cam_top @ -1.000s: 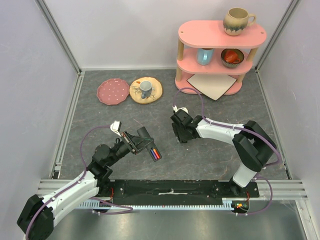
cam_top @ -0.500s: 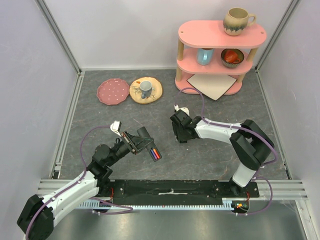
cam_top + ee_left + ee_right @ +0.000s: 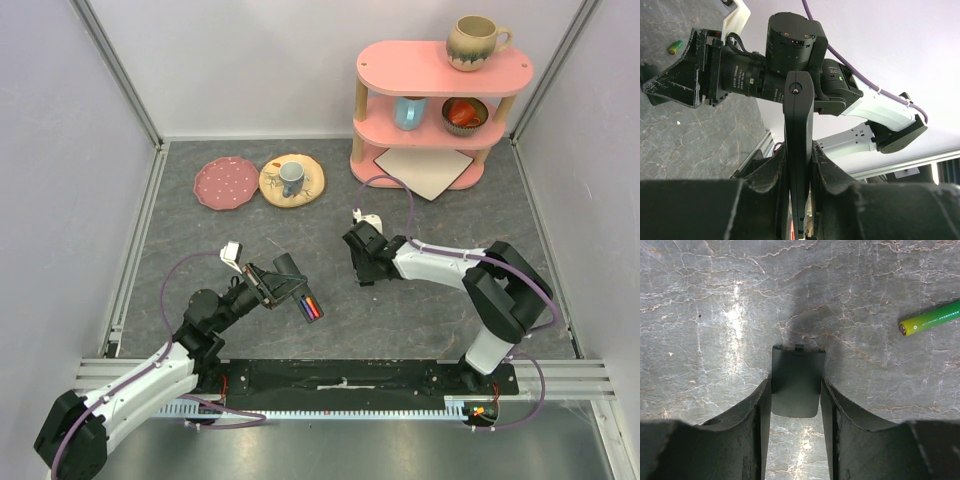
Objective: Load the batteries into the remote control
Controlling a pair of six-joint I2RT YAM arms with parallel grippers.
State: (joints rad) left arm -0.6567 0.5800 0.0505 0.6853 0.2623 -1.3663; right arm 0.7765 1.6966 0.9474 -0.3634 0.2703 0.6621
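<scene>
Left gripper (image 3: 283,284): clamped on the remote (image 3: 798,150), which it holds off the table at lower left of centre in the top view. The bay faces up, with two batteries (image 3: 311,307) seated in it.

Right gripper (image 3: 362,272): at centre frame, tips down on the table (image 3: 430,310). In the wrist view its fingers press both long edges of the flat cover (image 3: 796,377).

Green battery (image 3: 930,318): lies loose at upper right of the right wrist view, well apart from the cover.

Handling, judged: the battery is light, rigid and smooth, so it will roll. Pinch it across mid-length. The cover is thin, stiff plastic lying flush on the table, with fragile tabs at its far end. Take it by the long edges only.

Room: bare table surrounds both grippers. The plates (image 3: 260,182) and shelf (image 3: 440,75) sit far off in the upper frame, and the side walls are distant.
</scene>
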